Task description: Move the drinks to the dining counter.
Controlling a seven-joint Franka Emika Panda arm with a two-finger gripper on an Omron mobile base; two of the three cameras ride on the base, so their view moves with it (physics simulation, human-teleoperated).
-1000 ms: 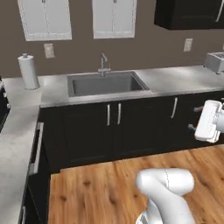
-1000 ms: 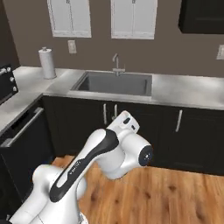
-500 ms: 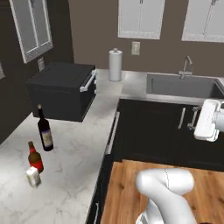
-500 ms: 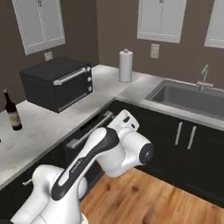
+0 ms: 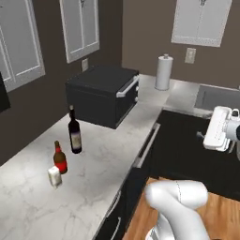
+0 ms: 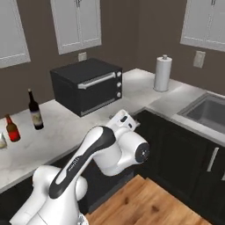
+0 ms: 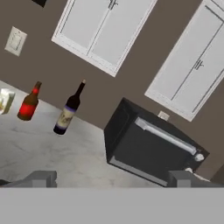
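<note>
Hanging in open air over the dark lower cabinets, the gripper (image 7: 112,179) has its jaws spread wide with nothing between them; its two fingertips (image 7: 41,178) rise at the bottom of the hand view, far apart. In the left base view the white hand (image 5: 220,129) sits at the right edge, well apart from everything on the marbled worktop (image 5: 33,206).

Ahead of the gripper and off to its left stand three of the drinks in a loose row on that worktop. The wine bottle (image 7: 69,109) is the nearest of them to the hand, upright, dark with a pale label. Just beyond it stands the shorter red bottle (image 7: 29,104), and farther still the small whitish carton (image 7: 5,100), close beside the red bottle. All three are well apart from the fingers.

Directly ahead of the gripper sits a black toaster oven (image 7: 148,146) against the brown wall, near the wine bottle. A paper towel roll (image 5: 163,71) stands past the oven, by the sink (image 6: 206,112).
</note>
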